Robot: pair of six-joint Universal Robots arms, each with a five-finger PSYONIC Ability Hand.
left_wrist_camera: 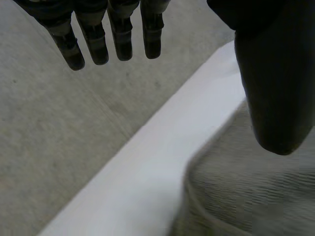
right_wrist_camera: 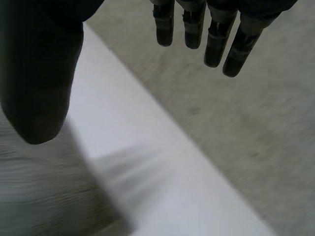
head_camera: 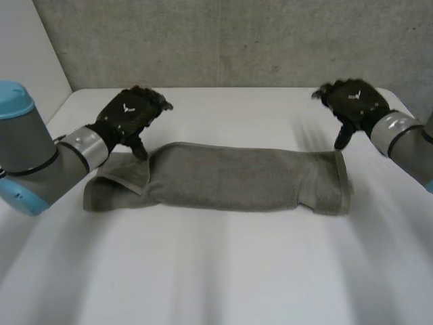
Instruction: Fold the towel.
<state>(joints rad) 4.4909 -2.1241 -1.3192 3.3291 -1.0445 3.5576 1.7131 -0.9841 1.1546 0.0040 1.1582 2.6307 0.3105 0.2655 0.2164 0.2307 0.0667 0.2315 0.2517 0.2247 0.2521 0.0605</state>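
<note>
White desk point(head_camera: 216, 271) is carrying the towel point(head_camera: 230, 177) stretched left to right, left hand point(head_camera: 132, 114) and right hand point(head_camera: 352, 101) hovering at its far corners, fingers spread and holding nothing, so the 2 should be pinching those corners evenly.

Straight fingers point(right_wrist_camera: 216, 44), white table point(right_wrist_camera: 147, 147), towel point(right_wrist_camera: 44, 196)

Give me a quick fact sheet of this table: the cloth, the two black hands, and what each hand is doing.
Towel: grey-green, lying as a long band across the white table, layers overlapping at its left end
Left hand: over the towel's left end, fingers straight, thumb pointing down, holding nothing
Right hand: over the towel's far right corner, fingers straight, thumb pointing down, holding nothing
Contact of the thumbs with the towel: cannot tell
Behind the table: grey wall
</note>
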